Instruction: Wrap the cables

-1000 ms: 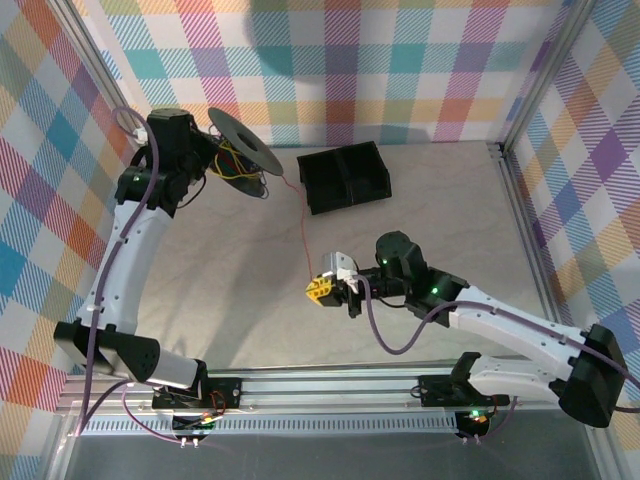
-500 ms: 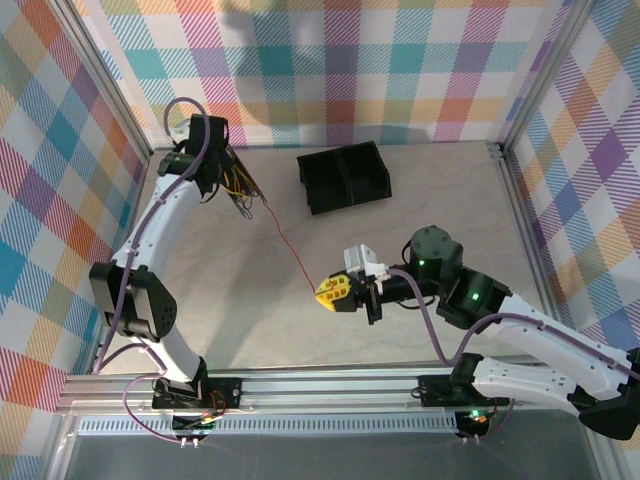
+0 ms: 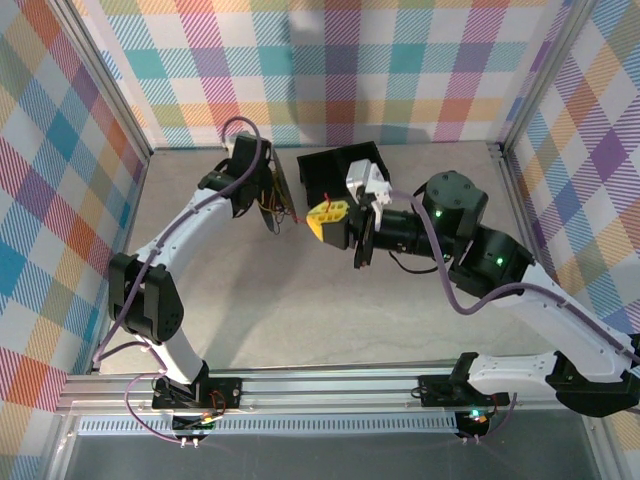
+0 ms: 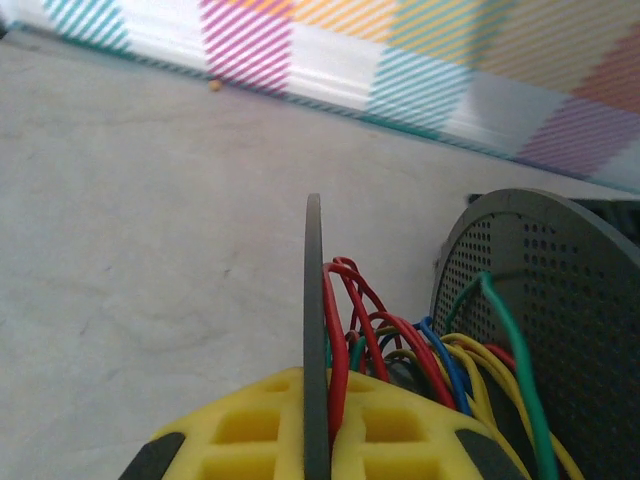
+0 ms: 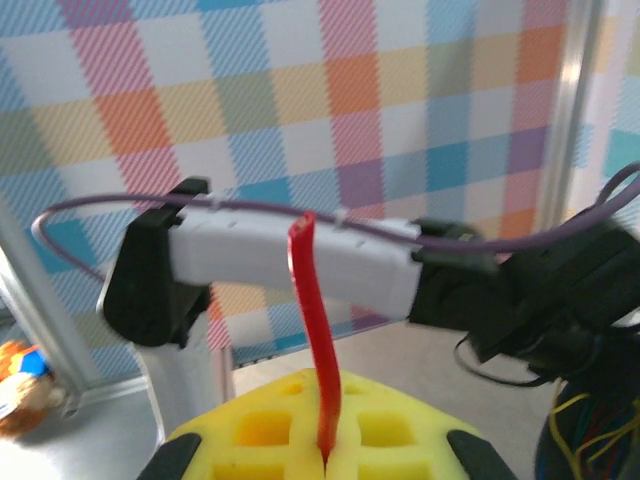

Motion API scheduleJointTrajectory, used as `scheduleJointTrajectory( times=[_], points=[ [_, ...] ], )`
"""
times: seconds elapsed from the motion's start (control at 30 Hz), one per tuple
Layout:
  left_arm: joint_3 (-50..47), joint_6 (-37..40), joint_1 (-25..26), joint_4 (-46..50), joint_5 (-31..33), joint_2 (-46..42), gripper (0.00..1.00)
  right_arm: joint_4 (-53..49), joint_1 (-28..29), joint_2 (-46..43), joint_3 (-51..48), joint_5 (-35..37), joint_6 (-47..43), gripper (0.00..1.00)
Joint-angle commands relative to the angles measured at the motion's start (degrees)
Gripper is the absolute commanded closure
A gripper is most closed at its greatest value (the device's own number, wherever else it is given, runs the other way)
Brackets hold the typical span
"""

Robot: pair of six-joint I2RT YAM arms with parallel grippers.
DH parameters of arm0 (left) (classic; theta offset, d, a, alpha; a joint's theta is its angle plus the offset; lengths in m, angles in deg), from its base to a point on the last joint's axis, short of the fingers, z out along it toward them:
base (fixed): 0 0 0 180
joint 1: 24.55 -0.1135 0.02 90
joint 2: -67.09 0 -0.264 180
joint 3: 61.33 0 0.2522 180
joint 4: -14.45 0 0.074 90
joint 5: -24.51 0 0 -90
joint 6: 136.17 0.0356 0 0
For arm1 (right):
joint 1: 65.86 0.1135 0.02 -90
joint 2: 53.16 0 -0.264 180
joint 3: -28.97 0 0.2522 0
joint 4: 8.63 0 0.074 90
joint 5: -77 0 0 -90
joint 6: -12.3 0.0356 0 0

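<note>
Cables (image 4: 400,345) in red, yellow, blue and green lie wound on the black spool (image 4: 545,300), whose thin flange the left gripper (image 4: 315,430) clamps edge-on in closed jaws. Right gripper (image 5: 325,445), near the spool, pinches one red cable (image 5: 310,290) upright in shut jaws.

In the left wrist view, cannot follow the cables (image 4: 345,340) behind the left yellow pads (image 4: 240,430), cropped at the bottom, nor see the whole black spool (image 4: 540,300), cropped at the right. In the right wrist view, cannot see where the red cable (image 5: 312,330) ends between the right yellow pads (image 5: 250,430). From above, too small to tell strands apart.
</note>
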Motion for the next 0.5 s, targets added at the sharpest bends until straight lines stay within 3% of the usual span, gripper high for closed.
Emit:
scheduleJointTrajectory(
  times=[0.0,0.2,0.47],
  points=[
    [-2.6,7.0,2.0,-12.1,7.1,-2.1,1.00,4.1,0.7,-0.8,11.0,4.3,0.9,1.00],
    [-9.3,13.0,9.3,-18.8,7.9,-4.8,1.00,-4.4,-5.7,5.8,25.9,10.8,3.1,1.00],
    [-15.9,20.5,18.6,-25.7,10.9,-7.3,1.00,-14.6,-26.9,17.7,46.3,4.6,13.6,1.00]
  ],
)
